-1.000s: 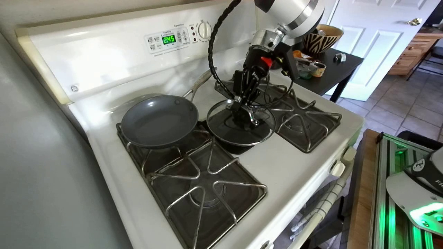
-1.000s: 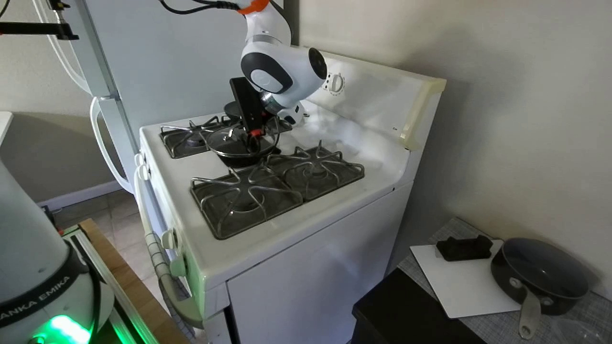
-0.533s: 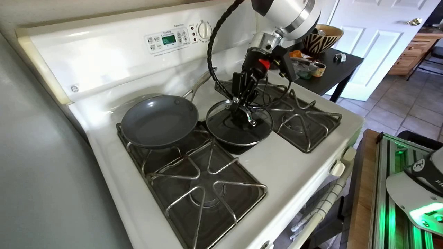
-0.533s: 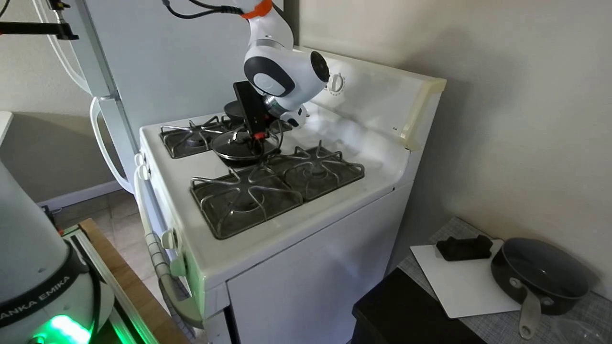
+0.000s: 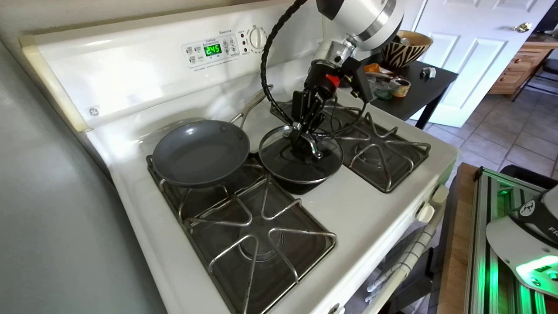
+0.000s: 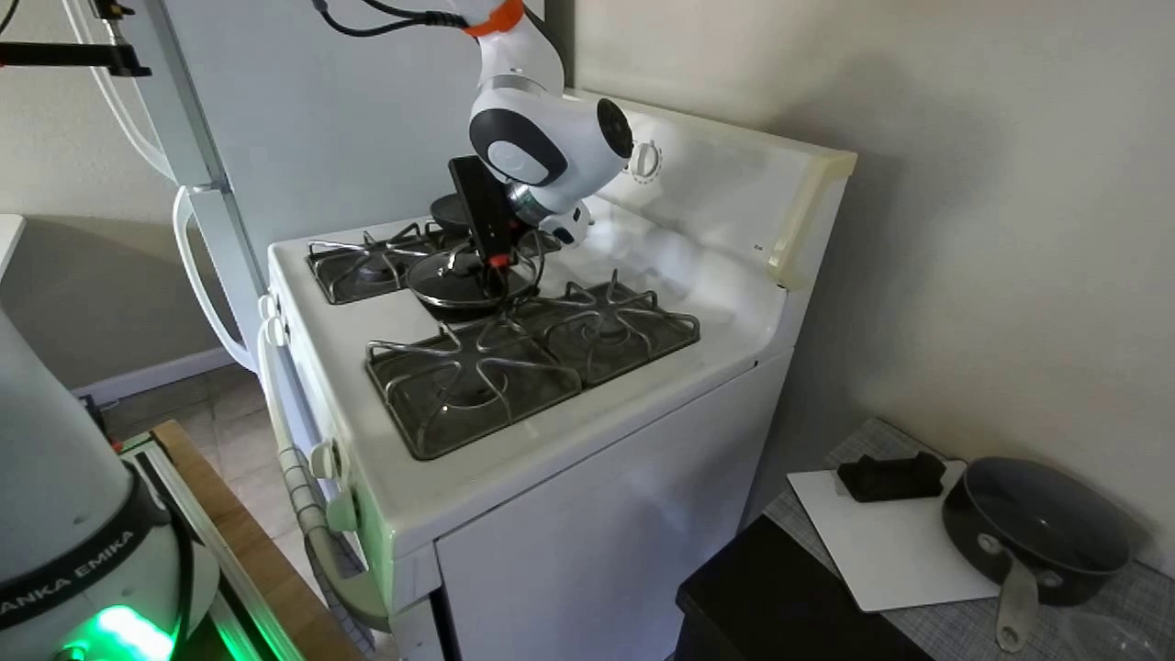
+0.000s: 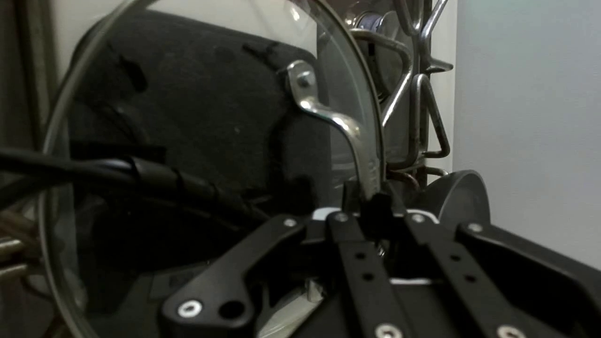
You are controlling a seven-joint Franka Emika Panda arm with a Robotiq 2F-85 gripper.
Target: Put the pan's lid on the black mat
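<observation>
Metal strap handle [image 7: 348, 126] pinched between my drawn-together jaws, presumably because smooth glass would slip, I hold the clear lid [image 5: 293, 168] over the black mat [image 5: 300, 188], mid-frame in an exterior view, right of the frying pan [image 5: 200, 152], likely for setting down

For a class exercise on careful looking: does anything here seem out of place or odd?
One thing: in the wrist view, a black spiral-wrapped cable droops over the round clear glass lid, where it might snag; contact is unclear. No spill or breakage stands out.
</observation>
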